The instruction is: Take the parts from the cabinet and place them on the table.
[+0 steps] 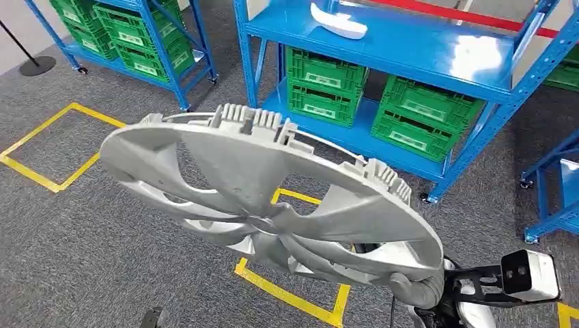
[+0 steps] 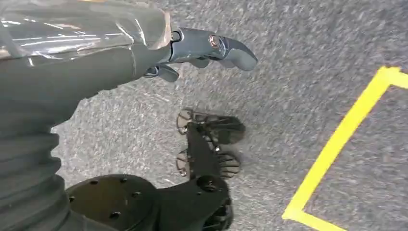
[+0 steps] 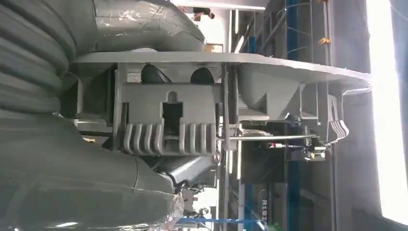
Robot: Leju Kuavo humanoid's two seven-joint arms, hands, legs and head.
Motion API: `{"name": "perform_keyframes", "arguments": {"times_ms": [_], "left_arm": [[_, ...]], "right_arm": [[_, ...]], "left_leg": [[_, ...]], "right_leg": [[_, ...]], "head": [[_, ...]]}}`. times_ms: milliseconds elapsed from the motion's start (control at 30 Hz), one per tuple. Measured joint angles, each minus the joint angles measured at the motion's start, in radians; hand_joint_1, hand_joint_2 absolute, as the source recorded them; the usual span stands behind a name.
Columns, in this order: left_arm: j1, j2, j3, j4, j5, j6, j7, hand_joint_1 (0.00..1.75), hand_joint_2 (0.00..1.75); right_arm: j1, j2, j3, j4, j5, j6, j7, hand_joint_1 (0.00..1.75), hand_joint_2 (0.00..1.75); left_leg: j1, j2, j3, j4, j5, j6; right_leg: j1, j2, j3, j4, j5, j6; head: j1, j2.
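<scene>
Green crates sit on the blue rack's lower shelf. The right hand grips a silver hubcap by its rim, in front of the rack, above grey carpet. The left hand hangs empty, fingers loosely apart.

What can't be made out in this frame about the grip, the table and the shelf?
- Right robot hand: head view, its fingers lie behind the wheel cover rim.
- Table: cannot tell where it stands; head view shows blue shelving and carpet.
- White part on the shelf: wholly in view near the top edge.
- Left robot hand: clear in the left wrist view; empty.
</scene>
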Motion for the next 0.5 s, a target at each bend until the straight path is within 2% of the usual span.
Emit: {"name": "perform_keyframes", "arguments": {"times_ms": [33, 67, 100, 133, 167, 200, 233, 267, 300, 333, 367, 400, 433, 467, 500], "left_arm": [[0.003, -0.001, 0.0, 0.0, 0.0, 0.0, 0.0, 0.0, 1.75], [0.003, 0.003, 0.0, 0.001, -0.002, 0.0, 0.0, 0.0, 1.75], [0.003, 0.0, -0.001, 0.001, -0.004, -0.001, 0.002, 0.0, 1.75], [0.0, 0.003, -0.001, 0.001, -0.004, 0.0, 0.002, 0.0, 1.75], [-0.003, 0.003, -0.001, 0.001, -0.003, 0.002, 0.002, 0.0, 1.75], [-0.004, 0.003, -0.001, 0.001, -0.003, 0.002, 0.002, 0.0, 1.75], [-0.003, 0.002, -0.001, 0.001, -0.003, 0.001, 0.002, 0.0, 1.75], [-0.003, 0.0, -0.002, 0.001, -0.003, 0.001, 0.002, 0.0, 1.75], [-0.003, 0.0, -0.002, 0.001, -0.003, 0.0, 0.002, 0.0, 1.75], [-0.003, 0.001, -0.003, 0.001, -0.003, 0.0, 0.002, 0.0, 1.75], [-0.003, 0.002, -0.003, 0.001, -0.004, 0.0, 0.002, 0.0, 1.75], [-0.004, 0.003, -0.003, 0.001, -0.005, 0.0, 0.002, 0.0, 1.75], [-0.006, 0.006, -0.003, 0.001, -0.006, 0.001, 0.002, 0.0, 1.75], [-0.008, 0.004, -0.004, 0.001, -0.006, 0.002, 0.002, 0.0, 1.75], [-0.008, 0.006, -0.005, 0.001, -0.006, 0.002, 0.003, 0.0, 1.75]], "right_arm": [[0.0, 0.0, 0.0, 0.0, 0.001, 0.0, 0.0, 1.71, 1.75], [0.0, 0.002, 0.0, -0.002, 0.001, 0.0, -0.002, 1.71, 1.75], [-0.001, 0.003, -0.001, -0.004, 0.003, 0.0, -0.002, 1.71, 1.75], [0.0, 0.006, -0.002, -0.007, 0.004, -0.001, -0.004, 1.71, 1.75], [0.002, 0.006, -0.003, -0.009, 0.005, -0.002, -0.006, 1.71, 1.75], [0.003, 0.007, -0.003, -0.01, 0.006, -0.003, -0.006, 1.71, 1.75], [0.006, 0.008, -0.003, -0.011, 0.008, -0.003, -0.006, 1.71, 1.75], [0.008, 0.008, -0.003, -0.011, 0.009, -0.003, -0.006, 1.71, 1.75], [0.009, 0.008, -0.003, -0.011, 0.01, -0.003, -0.006, 1.71, 1.75], [0.009, 0.008, -0.003, -0.011, 0.01, -0.003, -0.006, 1.71, 1.75], [0.009, 0.009, -0.003, -0.012, 0.01, -0.003, -0.006, 1.71, 1.75], [0.009, 0.011, -0.003, -0.015, 0.01, -0.003, -0.006, 1.71, 1.75], [0.01, 0.011, -0.004, -0.016, 0.01, -0.003, -0.007, 1.71, 1.75], [0.011, 0.011, -0.005, -0.017, 0.01, -0.002, -0.008, 1.71, 1.75], [0.012, 0.013, -0.008, -0.017, 0.01, 0.0, -0.008, 1.71, 1.75]], "left_leg": [[0.002, -0.009, -0.004, 0.0, 0.002, -0.006], [0.004, -0.011, -0.006, 0.007, -0.003, -0.009], [-0.002, 0.04, -0.019, 0.031, -0.022, -0.017], [0.001, 0.082, -0.045, 0.087, -0.056, -0.025], [0.006, 0.111, -0.088, 0.179, -0.101, -0.032], [0.01, 0.122, -0.129, 0.263, -0.135, -0.036], [0.013, 0.126, -0.16, 0.325, -0.151, -0.04], [0.016, 0.127, -0.165, 0.332, -0.142, -0.042], [0.017, 0.131, -0.145, 0.29, -0.115, -0.041], [0.016, 0.135, -0.104, 0.209, -0.076, -0.039], [0.014, 0.154, -0.041, 0.097, -0.032, -0.033], [0.005, 0.214, 0.012, 0.008, -0.013, -0.021], [-0.002, 0.224, 0.012, 0.004, -0.024, -0.018], [-0.005, 0.21, 0.009, 0.0, -0.023, -0.012], [-0.006, 0.201, 0.006, 0.0, -0.023, -0.01]], "right_leg": [[0.001, -0.009, 0.001, -0.001, 0.002, -0.004], [-0.015, -0.024, 0.003, -0.007, 0.006, -0.01], [-0.012, -0.032, 0.006, -0.008, 0.004, -0.016], [-0.01, -0.043, 0.007, -0.008, 0.003, -0.023], [-0.007, -0.056, 0.007, -0.007, 0.002, -0.024], [-0.006, -0.068, 0.006, -0.007, 0.001, -0.025], [-0.006, -0.081, 0.006, -0.007, 0.0, -0.026], [-0.005, -0.094, 0.006, -0.007, -0.001, -0.026], [-0.005, -0.105, 0.006, -0.007, -0.002, -0.025], [-0.004, -0.115, 0.007, -0.007, -0.003, -0.023], [-0.003, -0.126, 0.01, -0.007, -0.004, -0.023], [-0.001, -0.134, 0.014, -0.008, -0.006, -0.02], [0.008, -0.143, 0.014, -0.008, -0.009, -0.014], [0.005, -0.152, 0.015, -0.009, -0.011, -0.011], [0.004, -0.163, 0.016, -0.01, -0.012, -0.007]], "head": [[0.001, 0.0], [0.002, 0.0], [-0.001, 0.0], [-0.009, 0.0], [-0.008, 0.0], [-0.008, 0.0], [-0.008, 0.0], [-0.008, 0.0], [-0.008, 0.0], [-0.008, 0.0], [-0.008, 0.0], [-0.008, 0.0], [-0.007, 0.0], [-0.008, 0.0], [-0.008, 0.0]]}}
